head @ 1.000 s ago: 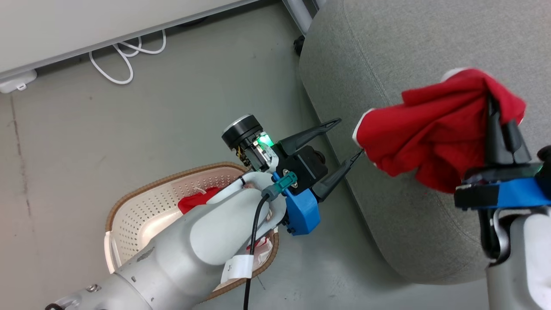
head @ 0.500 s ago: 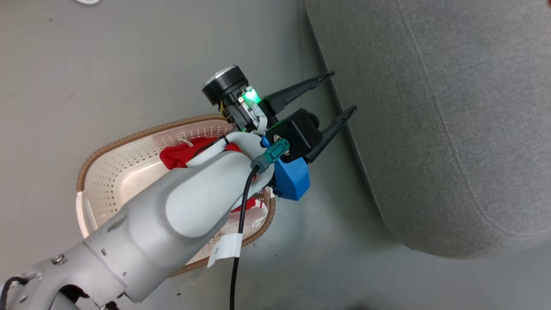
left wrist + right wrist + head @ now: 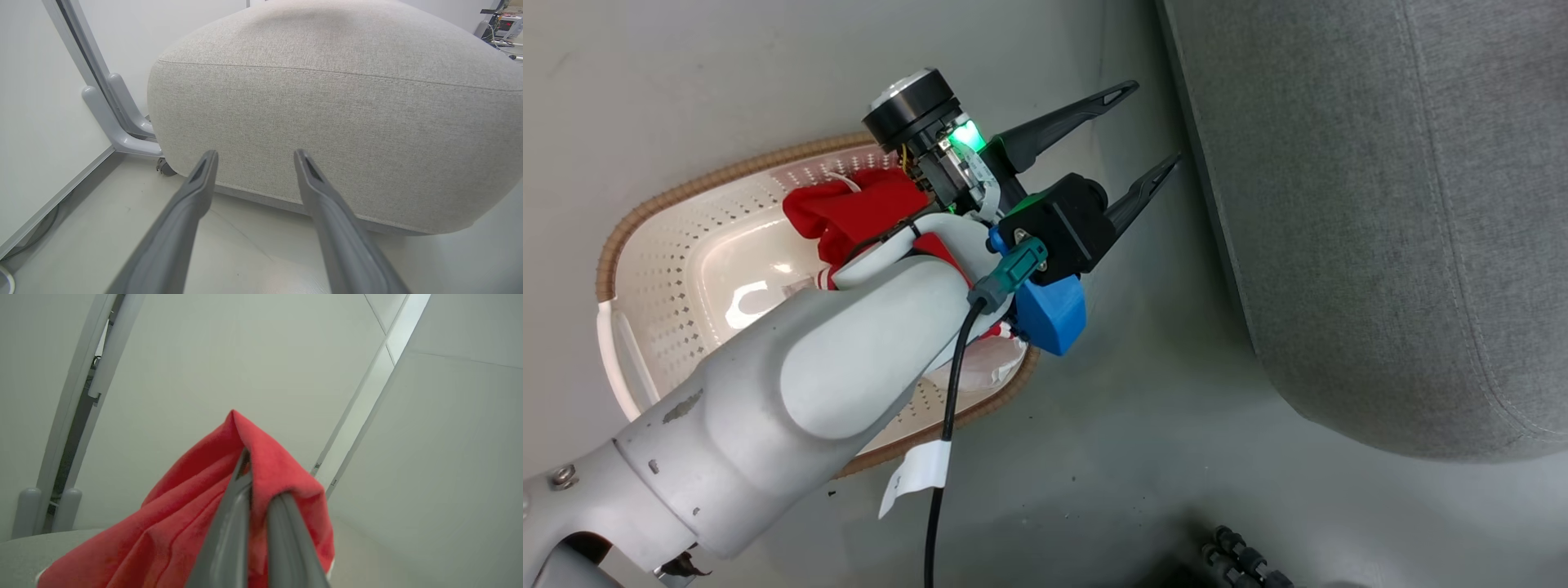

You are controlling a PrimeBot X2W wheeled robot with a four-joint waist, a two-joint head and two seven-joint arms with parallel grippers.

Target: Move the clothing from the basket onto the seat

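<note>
The grey upholstered seat takes the right side of the head view, its rounded edge falling to the grey floor. A strip of bare floor separates that edge from the brown rim of the perforated basket. Over this strip hangs the left gripper, fingers spread wide and empty, tips near the seat's side but apart from it. The right gripper is clamped on a red garment, held up before white wall panels. The other red garment lies in the basket, partly under the left forearm.
</note>
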